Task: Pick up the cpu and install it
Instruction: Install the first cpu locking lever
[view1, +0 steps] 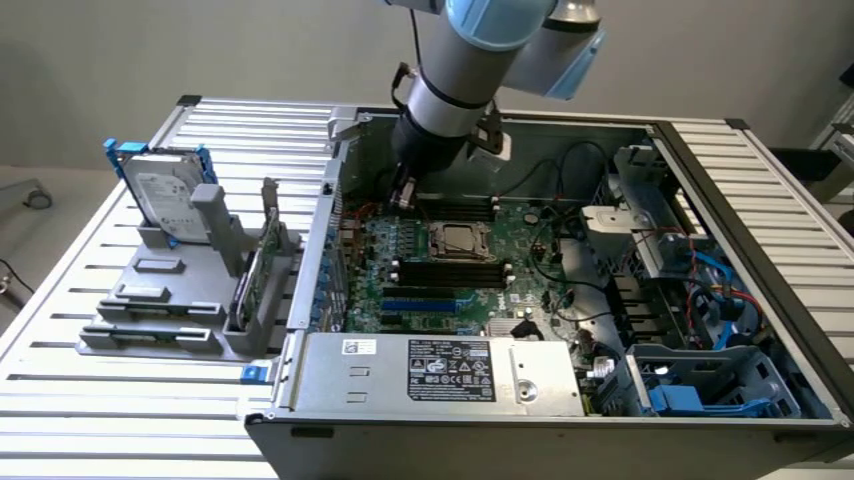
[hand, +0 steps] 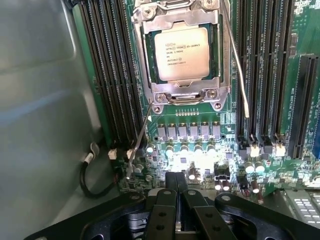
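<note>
The small flat square cpu (hand: 181, 52) with its pale silvery-grey metal top lies flat inside the silver metal-framed socket (hand: 150, 75) on the green motherboard (hand: 295, 165). Printed lettering shows on its top, and the frame borders it on all four sides. Long black memory slots (hand: 107, 75) run along both sides of the socket.

The black pincer (hand: 176, 176) has its two fingers pressed together with nothing between them. It hangs over a row of small round capacitors (hand: 185, 147) just beside the socket, apart from the cpu.

In the exterior view, the grey and blue arm (view1: 447, 95) reaches down into the open grey computer case (view1: 747, 200). The pincer (view1: 403, 195) sits toward the exterior view's left of the cpu (view1: 463, 240). The case stands on a slatted aluminium surface (view1: 107, 420). Well apart from it, on the exterior view's left, a silver hard drive with a blue frame (view1: 167, 195) stands upright in a grey holder (view1: 160, 330).
</note>
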